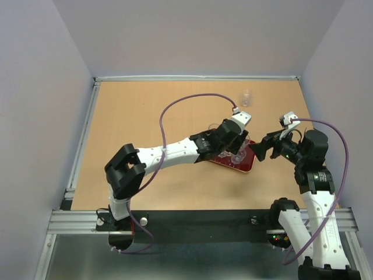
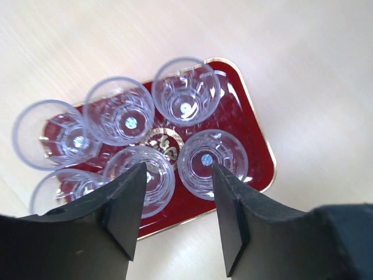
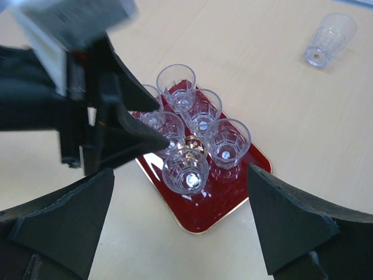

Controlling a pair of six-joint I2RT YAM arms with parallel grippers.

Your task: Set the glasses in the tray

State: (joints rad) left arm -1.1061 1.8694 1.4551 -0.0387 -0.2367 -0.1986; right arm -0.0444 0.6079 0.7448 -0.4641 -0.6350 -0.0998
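The lone glass (image 3: 330, 38), upright on the counter (image 3: 280, 105) well apart from the dark red tray (image 3: 204, 214) holding six glasses (image 2: 185, 93), looks light, rigid, slick and breakable, so pinch gently across its wall, while the left gripper (image 2: 178, 175) and right gripper (image 3: 179, 175) hang with jaws spread and empty.
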